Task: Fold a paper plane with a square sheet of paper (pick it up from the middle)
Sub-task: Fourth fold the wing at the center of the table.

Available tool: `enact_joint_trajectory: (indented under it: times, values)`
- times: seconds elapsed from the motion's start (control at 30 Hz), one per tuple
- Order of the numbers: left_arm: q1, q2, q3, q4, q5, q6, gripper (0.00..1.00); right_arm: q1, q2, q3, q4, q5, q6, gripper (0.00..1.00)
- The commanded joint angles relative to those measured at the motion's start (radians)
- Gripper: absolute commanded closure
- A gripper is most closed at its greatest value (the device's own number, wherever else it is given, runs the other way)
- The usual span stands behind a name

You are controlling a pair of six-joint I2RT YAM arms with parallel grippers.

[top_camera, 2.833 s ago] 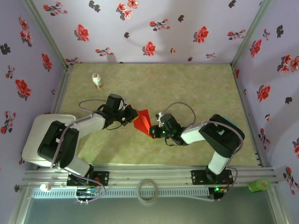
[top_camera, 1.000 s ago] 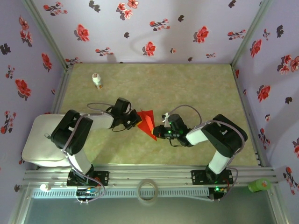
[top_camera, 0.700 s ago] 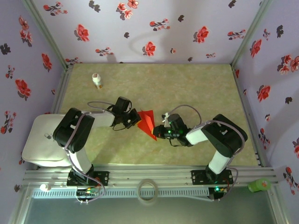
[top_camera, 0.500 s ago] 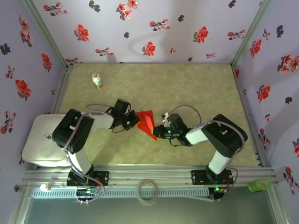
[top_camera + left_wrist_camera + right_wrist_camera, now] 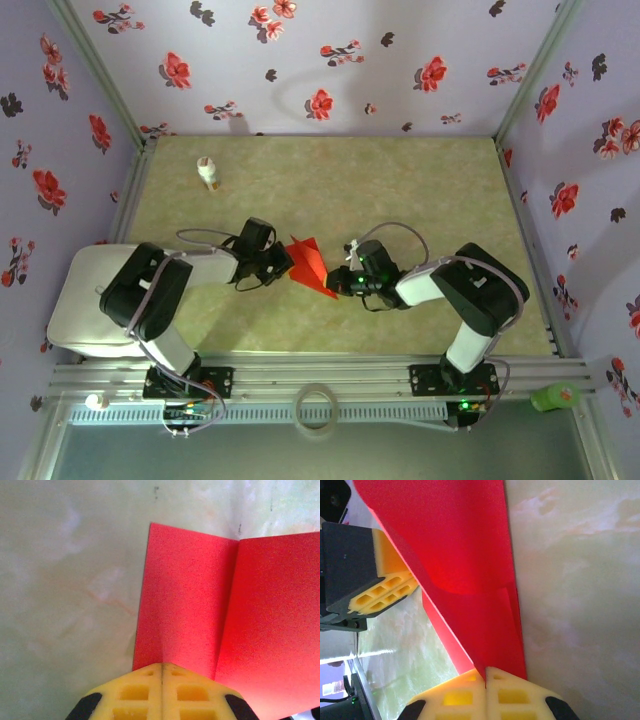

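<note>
From above, the sheet of paper [image 5: 308, 266], thin matte red folded to a pointed wedge, shows mid-frame over the mottled green table [image 5: 400, 190], the left gripper [image 5: 283, 263] at its left edge and the right gripper [image 5: 334, 284] at its lower right tip. In the left wrist view, yellow honeycomb foam pads [image 5: 132, 692] meet flush at bottom centre, clamped on the grainy sheet with its sharp vertical crease; in the right wrist view, matching pads [image 5: 455, 697] press together on the paper's narrow corner at the bottom, the sheet curving toward upper left.

No legible text, label, brand, number or sign on anything.
</note>
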Motion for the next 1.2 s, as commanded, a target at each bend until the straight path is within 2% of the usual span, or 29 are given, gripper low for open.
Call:
enact_joint_trajectory:
  times: [0.0,0.17,0.33,0.57,0.83,1.17]
  values:
    - [-0.005,-0.025,-0.019,-0.058,-0.045,-0.009,1.00,0.014,0.062,0.027,-0.068,-0.016,-0.022,1.00]
    - [-0.003,-0.067,0.022,-0.059,-0.028,0.073,0.96,0.016,0.062,0.039,-0.092,-0.022,-0.027,1.00]
    - [-0.010,-0.088,0.054,0.006,0.066,0.168,0.97,0.016,0.071,0.059,-0.111,-0.041,-0.024,1.00]
    - [-0.018,-0.023,0.063,0.141,0.206,0.165,1.00,0.014,0.098,0.077,-0.097,-0.072,-0.001,1.00]
    - [-0.032,0.043,0.080,0.197,0.218,0.122,1.00,0.009,0.109,0.082,-0.097,-0.087,0.021,1.00]
    - [-0.032,0.071,0.069,0.202,0.150,0.088,1.00,-0.001,0.123,0.107,-0.126,-0.130,0.052,1.00]
